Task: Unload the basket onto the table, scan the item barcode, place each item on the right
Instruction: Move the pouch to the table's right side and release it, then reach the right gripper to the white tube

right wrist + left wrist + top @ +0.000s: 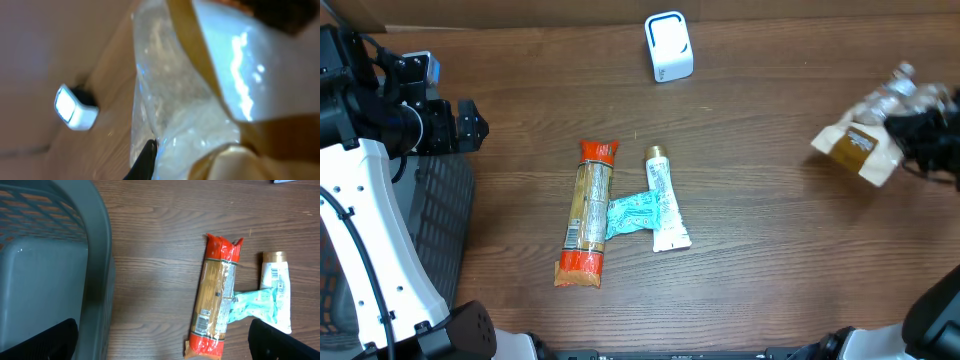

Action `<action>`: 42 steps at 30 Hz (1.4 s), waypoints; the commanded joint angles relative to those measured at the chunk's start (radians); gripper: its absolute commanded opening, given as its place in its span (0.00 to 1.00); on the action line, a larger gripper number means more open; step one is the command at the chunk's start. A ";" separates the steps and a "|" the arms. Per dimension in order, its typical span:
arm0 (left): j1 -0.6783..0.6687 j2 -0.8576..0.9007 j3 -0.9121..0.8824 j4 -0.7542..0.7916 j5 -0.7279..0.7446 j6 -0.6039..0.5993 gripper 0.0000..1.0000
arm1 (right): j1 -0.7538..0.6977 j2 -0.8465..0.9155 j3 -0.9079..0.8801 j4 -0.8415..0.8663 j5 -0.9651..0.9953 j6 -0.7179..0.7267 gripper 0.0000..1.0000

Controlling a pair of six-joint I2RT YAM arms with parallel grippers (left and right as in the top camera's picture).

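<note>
My right gripper (918, 132) is shut on the item, a clear plastic bag with a brown and white label (860, 146), and holds it above the table at the far right. In the right wrist view the bag (200, 100) fills most of the frame, with one dark fingertip (145, 159) pressed against it. The white scanner (668, 46) stands at the back centre of the table, well to the left of the bag, and also shows in the right wrist view (75, 107). My left gripper (470, 124) is open and empty at the left, above the basket's edge.
A dark grey basket (435, 215) sits at the left edge (95, 255). In the middle of the table lie a spaghetti pack with red ends (590, 212), a white tube with a gold cap (663, 200) and a teal packet (632, 213).
</note>
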 commanded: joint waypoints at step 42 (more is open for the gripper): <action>-0.001 0.006 -0.003 0.002 0.016 0.022 1.00 | 0.489 0.005 0.182 -0.461 0.014 -0.438 1.00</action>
